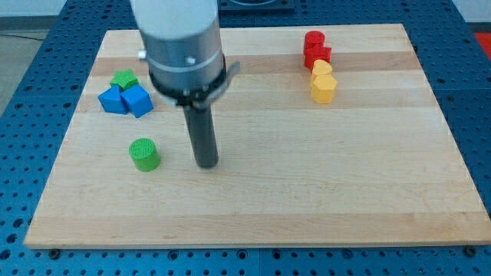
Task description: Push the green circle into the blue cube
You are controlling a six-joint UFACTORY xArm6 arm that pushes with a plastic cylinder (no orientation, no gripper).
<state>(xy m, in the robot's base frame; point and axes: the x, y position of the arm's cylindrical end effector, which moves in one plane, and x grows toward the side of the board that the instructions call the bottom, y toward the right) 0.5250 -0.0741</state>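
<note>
- Camera view: my tip rests on the wooden board, at the lower end of a straight dark rod that hangs from a wide grey arm housing entering from the view's top.
- There are no jaws on this arm; the rod ends plainly, so nothing is clenched, released or grasped.
- The green circle, a short round block, stands near my tip on the view's left side, at about the same height in the view. A strip of bare board lies between them, so they are apart, not touching.
- The blue cube sits further toward the view's top and left of my tip, above the green circle with open board between the two.
- A second blue block, whose shape is hard to make out, touches the blue cube on its left side.
- A green block with a jagged, star-like outline sits just behind the two blue ones, close against them.
- Well apart from my tip, toward the view's top right, two red blocks stand stacked in a line with two yellow blocks just below them; their exact shapes are unclear.
- The board lies on a blue perforated table.
</note>
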